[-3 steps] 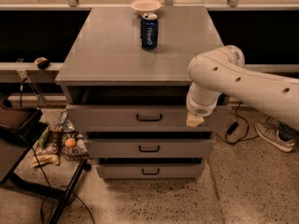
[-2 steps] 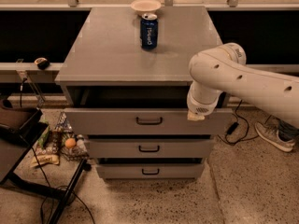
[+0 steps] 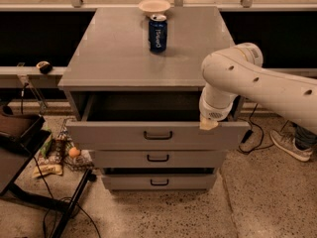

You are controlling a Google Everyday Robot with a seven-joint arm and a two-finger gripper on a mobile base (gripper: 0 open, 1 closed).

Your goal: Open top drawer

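The top drawer (image 3: 114,135) of the grey cabinet (image 3: 119,58) stands pulled out part way, and its dark interior (image 3: 143,107) shows behind the front panel. Its small black handle (image 3: 157,135) is at the panel's centre. My white arm (image 3: 257,81) reaches in from the right. My gripper (image 3: 208,124) hangs down at the top edge of the drawer front, near its right end, mostly hidden under the wrist.
A blue can (image 3: 158,32) and a white bowl (image 3: 154,5) stand at the back of the cabinet top. Two shorter drawers (image 3: 157,158) below are shut. Snack bags and an orange ball (image 3: 74,152) lie on the floor at left, by a black frame (image 3: 74,202). A shoe (image 3: 290,145) is at right.
The top drawer has slid further out toward the camera, and my gripper has stayed nearly in place.
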